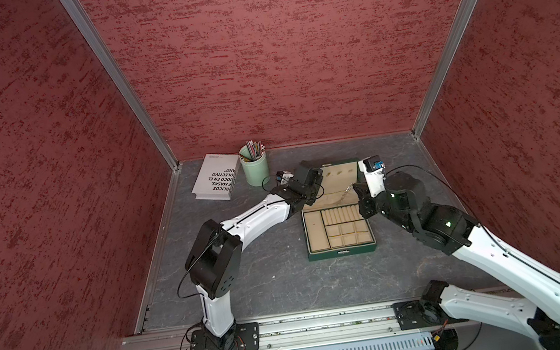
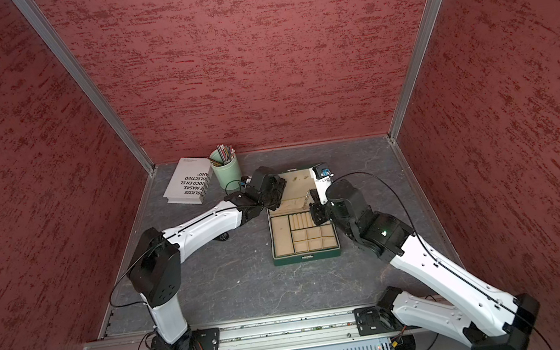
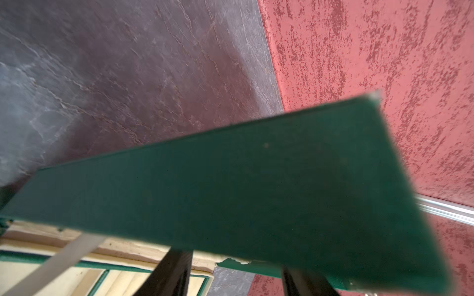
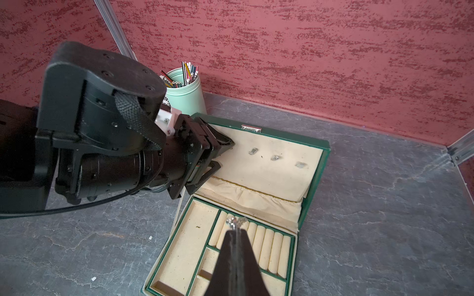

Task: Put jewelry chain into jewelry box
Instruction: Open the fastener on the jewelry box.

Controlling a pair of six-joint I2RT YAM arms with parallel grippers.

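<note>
Right gripper (image 4: pixel 234 232), seemingly around jewelry chain (image 4: pixel 235 221)

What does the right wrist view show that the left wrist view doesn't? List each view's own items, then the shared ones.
Right wrist only: the jewelry chain pinched in the shut right claw, the left claw with jaws apart at the lid's lining, the hooks inside the lid, and the pencil cup.
Left wrist only: the lid's dark green outer face, close and blurred.
Both: the jewelry box, its ring rolls, the grey tabletop and the red wall.
</note>
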